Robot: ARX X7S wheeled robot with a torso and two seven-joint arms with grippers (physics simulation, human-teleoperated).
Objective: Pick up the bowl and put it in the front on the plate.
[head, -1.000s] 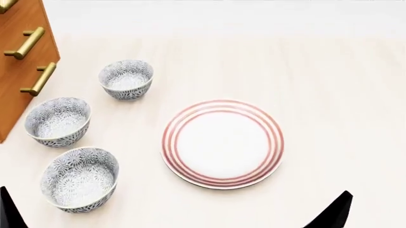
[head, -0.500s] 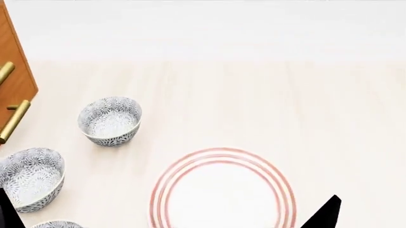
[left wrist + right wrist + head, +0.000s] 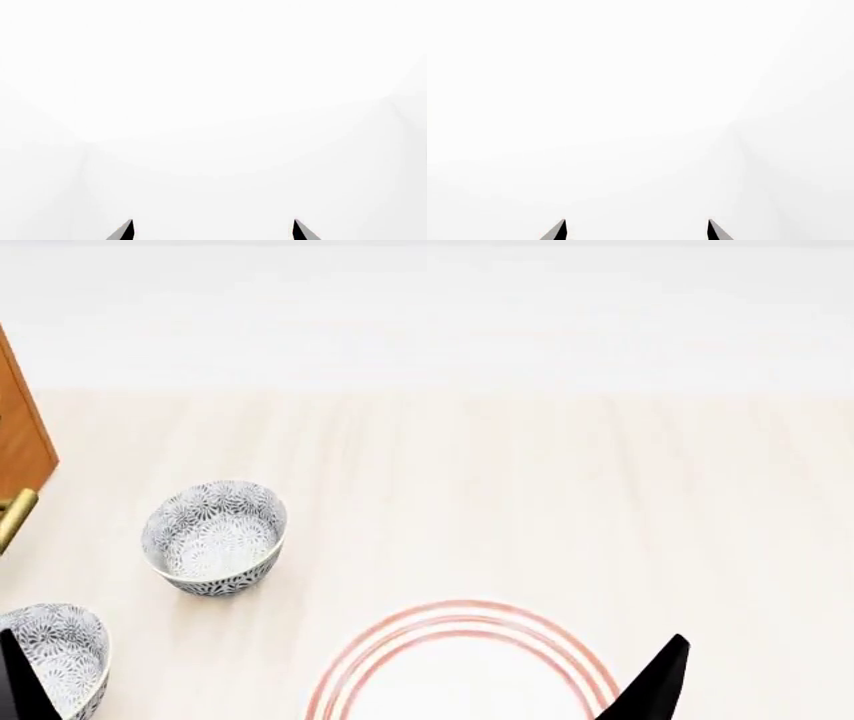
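Two small white bowls with grey-blue flowers show in the head view: one whole bowl [image 3: 214, 537] at the left, another bowl [image 3: 56, 655] cut by the lower left corner. Which of them the task means I cannot tell. Only the far arc of the red-ringed plate [image 3: 461, 640] shows at the bottom edge, and it is bare. My left gripper [image 3: 213, 230] is open, its fingertips apart over blank white. My right gripper [image 3: 636, 230] is open and empty too. One dark left finger [image 3: 16, 680] rises beside the cut-off bowl, and a right finger [image 3: 654, 685] by the plate's right side.
A wooden cabinet [image 3: 20, 435] with a brass handle [image 3: 14, 515] stands at the left edge. The pale wood tabletop [image 3: 534, 490] runs back to a white wall [image 3: 427, 310]. Both wrist views show only featureless white.
The head view has swung upward: bowls, plate and cabinet slid down and left in the picture. The nearest bowl left the view and the plate is now cut off. Nothing on the table moved.
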